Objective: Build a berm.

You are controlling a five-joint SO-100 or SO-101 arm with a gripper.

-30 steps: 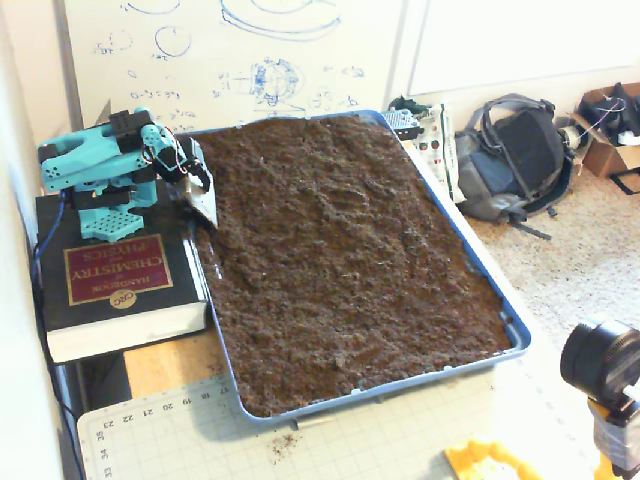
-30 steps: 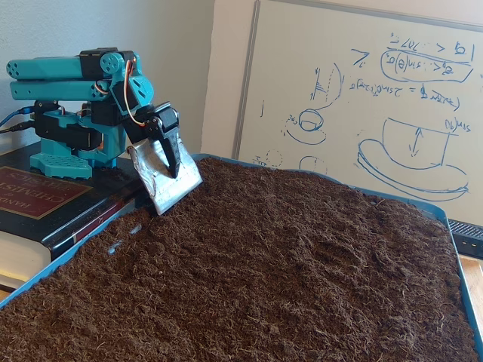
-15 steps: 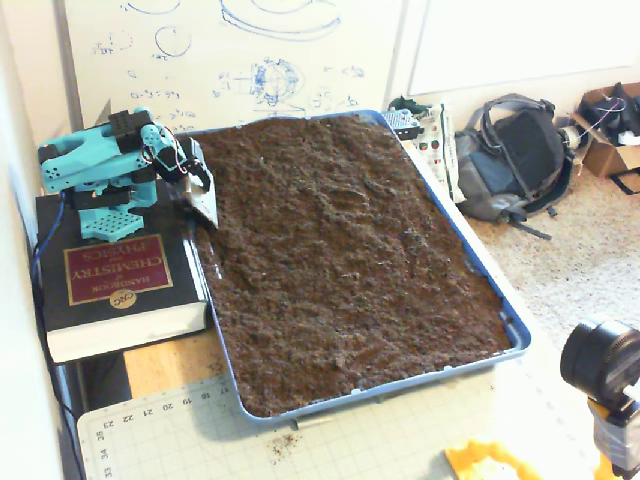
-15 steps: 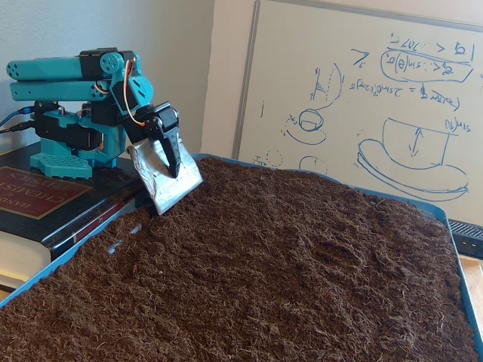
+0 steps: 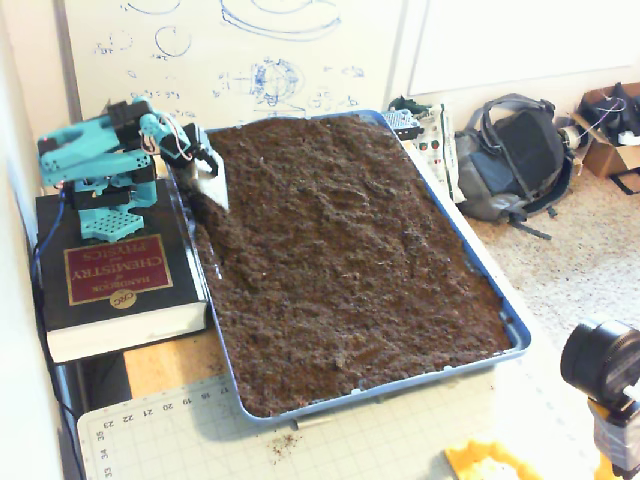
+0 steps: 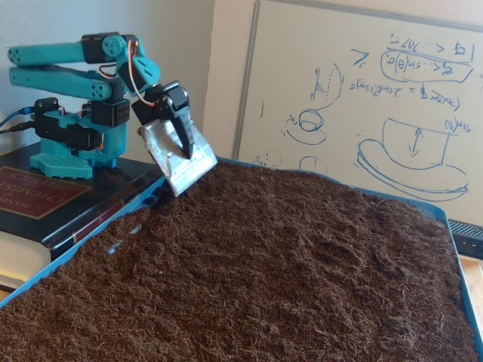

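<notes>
Hovering just above the soil point(image 5: 350, 250) at the far left corner of the blue tray point(image 5: 515, 325), the teal arm point(image 6: 68, 64) carries a flat metal scoop blade point(image 6: 179, 162) in its gripper point(image 6: 181, 143); the jaws are clamped on the blade. Soil fills the tray almost level, and no berm shows yet (only faint ripples). A sound next move, judging from this, is to tilt the blade's edge downward, sink it shallowly, then drag soil toward one line, repeating so it heaps. The arm's base sits on a thick book point(image 5: 115, 280) beside the tray.
</notes>
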